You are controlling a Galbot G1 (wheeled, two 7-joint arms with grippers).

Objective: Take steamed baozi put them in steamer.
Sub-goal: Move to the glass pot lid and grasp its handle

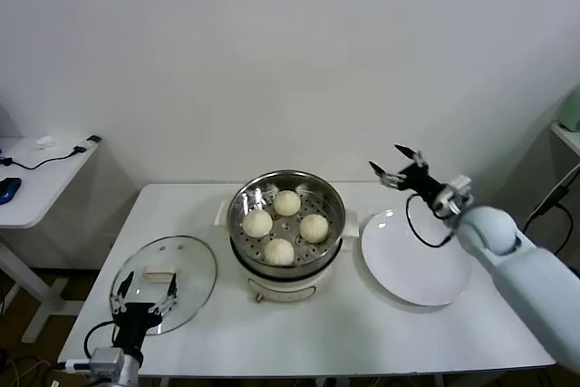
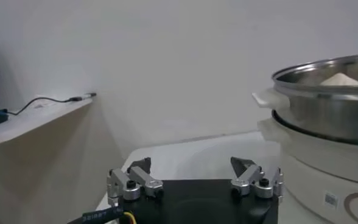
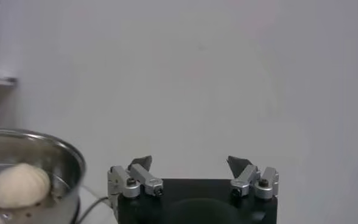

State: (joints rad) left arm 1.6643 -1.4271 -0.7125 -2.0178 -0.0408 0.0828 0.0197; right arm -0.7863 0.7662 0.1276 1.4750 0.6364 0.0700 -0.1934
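Four cream-white dome-shaped steamed baozi (image 1: 285,226) already on the perforated tray inside the round shiny stainless-steel steamer (image 1: 332,193) at mid counter (image 1: 362,333). Likely soft, light, easily dented; best pinched gently across the sides. Left pincer (image 1: 145,303) spread wide, empty, above the glass lid (image 1: 195,265); right pincer (image 1: 396,162) wide, empty, beyond the bare flat white plate (image 1: 412,269)

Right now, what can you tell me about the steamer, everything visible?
The steamer is a round pot of shiny steel sitting upright on a white base with side handles, in the middle of the white table. Its lid is off. Inside, a perforated tray holds four cream-white buns, spaced apart from one another. The glass lid lies to its left and a bare white plate to its right. Neither claw touches it.
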